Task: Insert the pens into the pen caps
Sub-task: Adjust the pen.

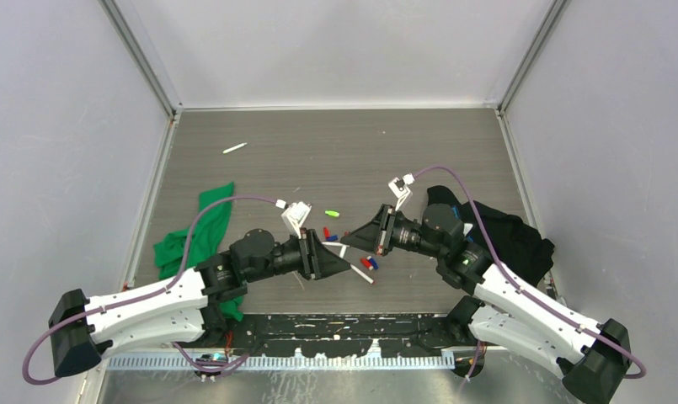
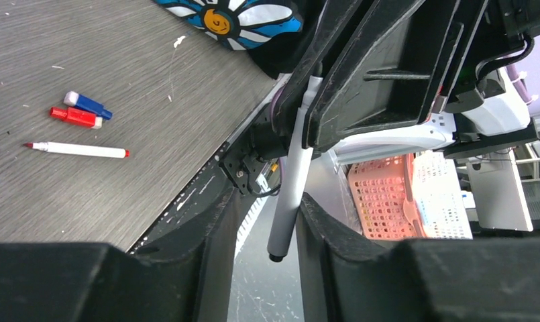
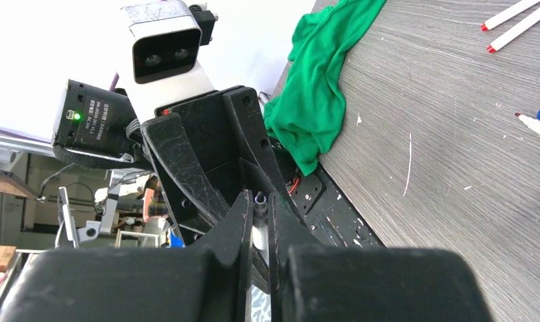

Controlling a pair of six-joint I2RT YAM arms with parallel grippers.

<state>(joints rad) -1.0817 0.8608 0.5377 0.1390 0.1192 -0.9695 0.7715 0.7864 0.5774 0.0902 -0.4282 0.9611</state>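
two robot arms meet nose to nose over the middle of a grey wood-grain tabletop [image 1: 335,151], their bases at its near edge. a black cloth [image 1: 508,236] lies bunched at the right edge and a green cloth [image 1: 196,240] at the left edge, beside the left arm. the right pincer [image 1: 356,238] is closed narrow on a white pen [image 2: 288,188], gripping its upper part. the barrel slants across above the tabletop into the left pincer [image 1: 345,266]. there the dark lower end sits between fingers that stand wider than the barrel, leaning toward one finger with a gap showing on the other side. a loose pen [image 1: 361,273] with red ends lies flat on the tabletop just beside the two pincers. a lone pen [image 1: 234,148] rests well apart, far and to the left. a red cap [image 2: 76,117] and a blue cap [image 2: 88,104] lie side by side and touching, just beyond the loose pen. a lime cap [image 1: 332,214] sits alone a little farther back, near the centre.
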